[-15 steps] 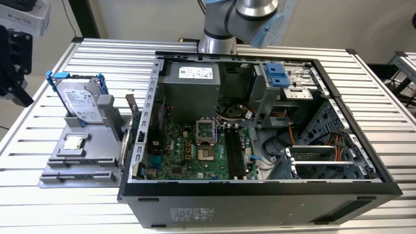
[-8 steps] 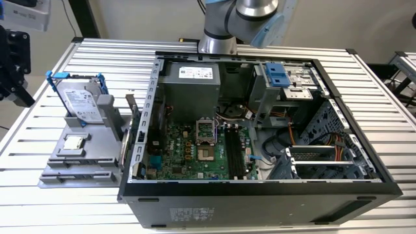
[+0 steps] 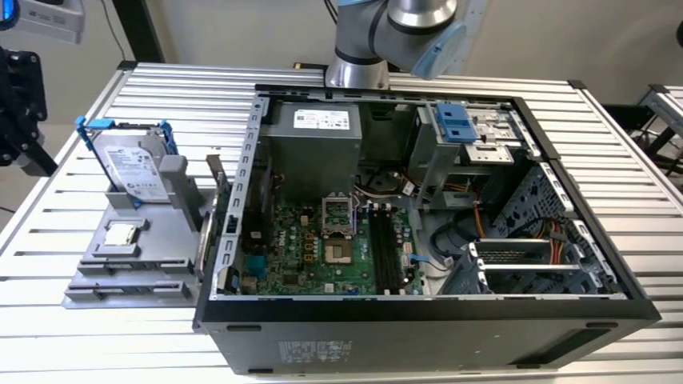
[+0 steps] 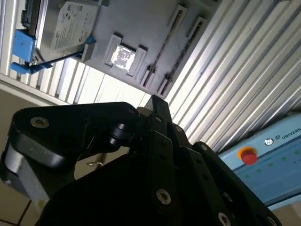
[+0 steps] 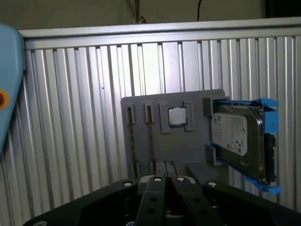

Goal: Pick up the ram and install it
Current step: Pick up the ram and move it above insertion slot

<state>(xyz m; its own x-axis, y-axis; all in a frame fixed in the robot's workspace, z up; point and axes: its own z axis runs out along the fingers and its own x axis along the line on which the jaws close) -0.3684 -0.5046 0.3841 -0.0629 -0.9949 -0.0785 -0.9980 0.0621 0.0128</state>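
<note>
Currently the black gripper (image 5: 165,180) hangs above the ribbed aluminium table (image 5: 70,117), facing the flat grey plastic tray (image 5: 188,150). Fingers are pinched together, can't tell if anything's between them. Ram: can't tell where it is, the tray's two long slots (image 5: 132,141) show only thin dark lines. Beyond them: square silver processor chip (image 5: 177,116), then silver hard drive (image 5: 235,136) in blue bracket (image 5: 268,106), white printed label on top.

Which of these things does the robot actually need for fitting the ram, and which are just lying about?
Job: claw; ram, probably the thin strips standing on edge in the tray; open case; board inside it.
Lying about: hard drive; processor chip; red button.
</note>
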